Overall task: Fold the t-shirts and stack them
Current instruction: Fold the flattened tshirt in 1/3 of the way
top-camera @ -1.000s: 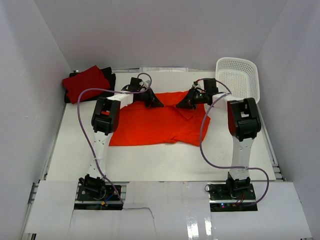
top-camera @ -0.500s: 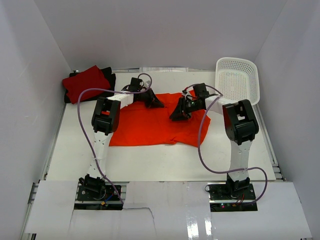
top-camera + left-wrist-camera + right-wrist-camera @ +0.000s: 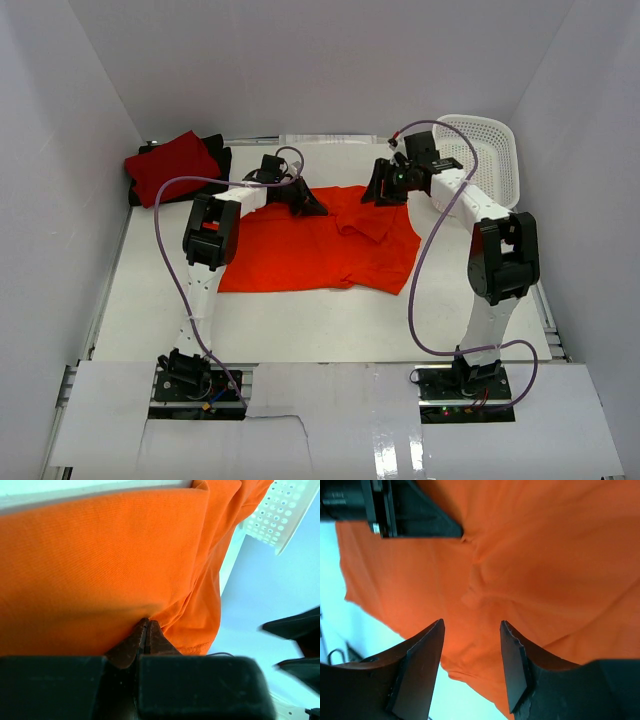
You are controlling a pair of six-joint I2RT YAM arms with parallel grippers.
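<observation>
Lying pinched in left gripper [image 3: 145,630]: orange t-shirt [image 3: 100,555]

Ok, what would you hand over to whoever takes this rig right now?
Left gripper: shut on the orange t-shirt, in from its far edge.
Right gripper: open, holding nothing, above that shirt's far right part.
Crimson t-shirt lies folded on the black t-shirt at far left.
The orange one lies mostly spread out, rumpled on the right.
Left: fold it, add it to the stack.
</observation>
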